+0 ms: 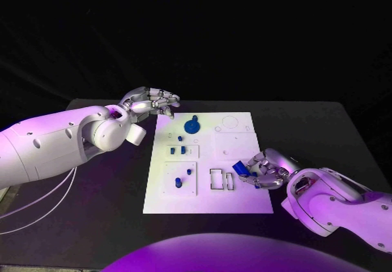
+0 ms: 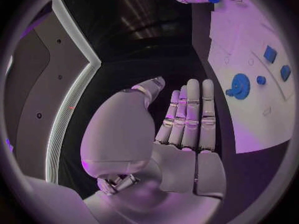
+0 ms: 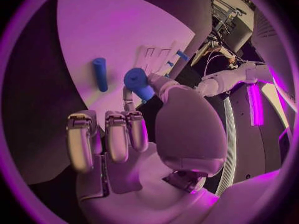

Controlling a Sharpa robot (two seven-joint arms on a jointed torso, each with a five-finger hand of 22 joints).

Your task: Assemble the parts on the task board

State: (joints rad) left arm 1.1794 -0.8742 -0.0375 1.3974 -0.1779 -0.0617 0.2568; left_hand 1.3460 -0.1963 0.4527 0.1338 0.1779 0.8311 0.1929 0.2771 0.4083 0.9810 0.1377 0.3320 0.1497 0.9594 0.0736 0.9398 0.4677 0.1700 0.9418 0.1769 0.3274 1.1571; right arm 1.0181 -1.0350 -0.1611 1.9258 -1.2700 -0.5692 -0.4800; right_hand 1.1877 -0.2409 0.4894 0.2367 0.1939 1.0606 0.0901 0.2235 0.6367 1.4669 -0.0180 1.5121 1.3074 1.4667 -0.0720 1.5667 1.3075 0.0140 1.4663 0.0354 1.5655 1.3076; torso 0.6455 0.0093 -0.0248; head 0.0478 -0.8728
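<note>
Task board [image 1: 208, 195]: blue gear [image 1: 192, 125] and several small blue parts seated; outlined slots [image 1: 221, 179] beside the right hand look unfilled, so assembly is likely partway. Right hand [image 1: 265, 170] pinches a blue block [image 1: 242, 168] over the board's right edge. Left hand [image 1: 152, 101] hovers off the far-left corner, fingers straight, together, holding nothing.

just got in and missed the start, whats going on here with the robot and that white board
The robot is assembling small blue parts on the white task board. Its right hand holds a blue part over the board's right edge, near two empty rectangular slots. The left hand hovers by the board's far left corner, holding nothing. On the board sit a blue gear and several smaller blue pieces. Another blue cylinder lies loose on the board near the right hand.
</note>
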